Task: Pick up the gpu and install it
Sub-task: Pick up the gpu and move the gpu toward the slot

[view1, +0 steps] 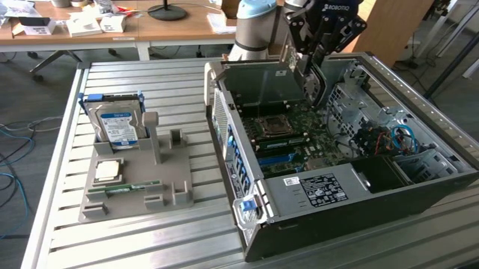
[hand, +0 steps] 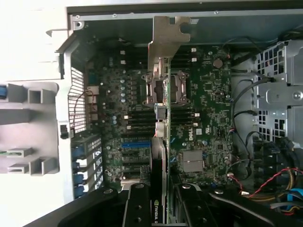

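The gpu hangs on edge over the open computer case, with my gripper shut on its upper edge. It is above the motherboard, near the processor socket. In the wrist view the gpu is seen edge-on between my gripper fingers. Its silver bracket points toward the case's rear wall. The card is not lined up over the board's slots and is not touching them.
A grey holder on the slatted metal table carries a hard drive, a processor chip and a green memory stick. Cables and a drive cage sit at the case's far side. Desks stand behind.
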{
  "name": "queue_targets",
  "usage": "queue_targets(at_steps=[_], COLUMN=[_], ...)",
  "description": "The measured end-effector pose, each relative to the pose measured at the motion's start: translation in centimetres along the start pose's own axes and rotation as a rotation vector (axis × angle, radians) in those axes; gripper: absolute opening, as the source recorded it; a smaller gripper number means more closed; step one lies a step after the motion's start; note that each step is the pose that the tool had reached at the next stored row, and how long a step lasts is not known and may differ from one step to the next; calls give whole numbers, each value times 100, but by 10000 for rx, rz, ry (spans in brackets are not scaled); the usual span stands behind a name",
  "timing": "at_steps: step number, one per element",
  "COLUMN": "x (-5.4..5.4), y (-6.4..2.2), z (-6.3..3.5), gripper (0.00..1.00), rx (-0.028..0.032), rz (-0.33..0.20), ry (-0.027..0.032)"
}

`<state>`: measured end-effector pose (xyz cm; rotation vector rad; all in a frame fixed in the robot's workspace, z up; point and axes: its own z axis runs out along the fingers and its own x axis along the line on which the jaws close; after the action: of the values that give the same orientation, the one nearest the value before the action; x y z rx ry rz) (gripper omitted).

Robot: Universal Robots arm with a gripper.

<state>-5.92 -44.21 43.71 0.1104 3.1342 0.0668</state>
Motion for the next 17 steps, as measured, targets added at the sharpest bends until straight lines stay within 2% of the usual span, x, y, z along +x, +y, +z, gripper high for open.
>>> queue_targets(at_steps=[17], x=[-289], y=[20], z=[2], gripper=[26], rx=[0], rz=[0], ry=[0])
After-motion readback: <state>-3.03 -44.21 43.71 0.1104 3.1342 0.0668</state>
